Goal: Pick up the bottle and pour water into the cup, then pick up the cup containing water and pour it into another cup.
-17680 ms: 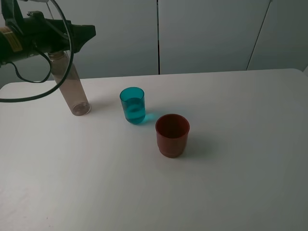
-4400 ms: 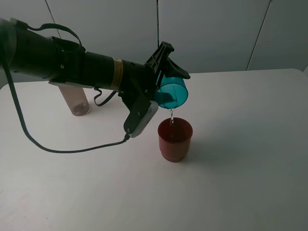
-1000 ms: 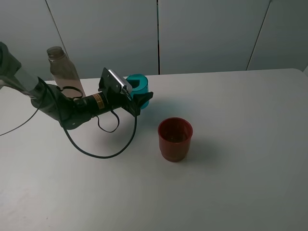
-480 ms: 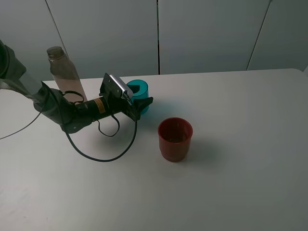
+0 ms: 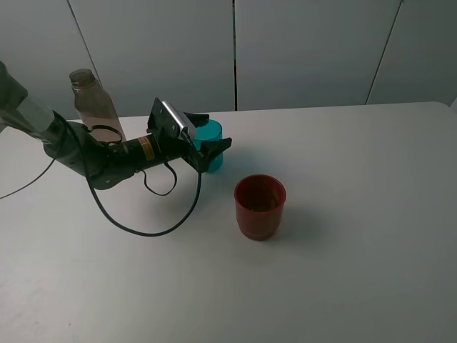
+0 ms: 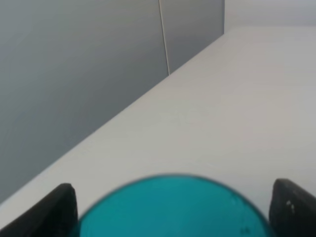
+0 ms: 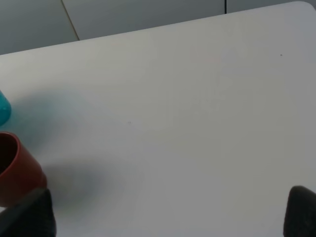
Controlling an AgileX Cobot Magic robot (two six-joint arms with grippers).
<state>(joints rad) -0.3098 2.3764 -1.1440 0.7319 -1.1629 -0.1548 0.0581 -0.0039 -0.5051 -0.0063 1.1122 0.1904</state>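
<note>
Left gripper [image 5: 208, 141] reaches across the white table [image 5: 343, 271] from the left side of the exterior high view, with its fingers spread on either side of the teal-blue cup [image 5: 210, 143]. In the left wrist view, the two dark fingertips [image 6: 55, 210] sit right at the left and right edges of the teal-blue cup [image 6: 173, 207], with little or no table visible between each fingertip and the cup, but the jaws are apart and not clamped on it. The teal-blue cup stands upright on the table near the rear edge, partly hidden by the gripper body in the exterior high view.

Dark red cup [image 5: 260, 206] stands upright on the table, nearer the camera and to the right of the teal-blue cup, apart from it. Its contents cannot be judged from these views.

Clear smoky-grey bottle [image 5: 95, 108] stands upright at the rear left of the table, behind the left arm, uncapped. A black cable [image 5: 153, 221] loops from the arm down onto the table in front of it.

Right gripper [image 7: 170, 217] is outside the exterior high view. In the right wrist view its two dark fingertips [image 7: 29, 212] sit far apart at the frame corners with bare table between them; the jaws are apart and hold nothing. That view also shows the dark red cup [image 7: 17, 170] and a sliver of the teal-blue cup [image 7: 3, 111].
</note>
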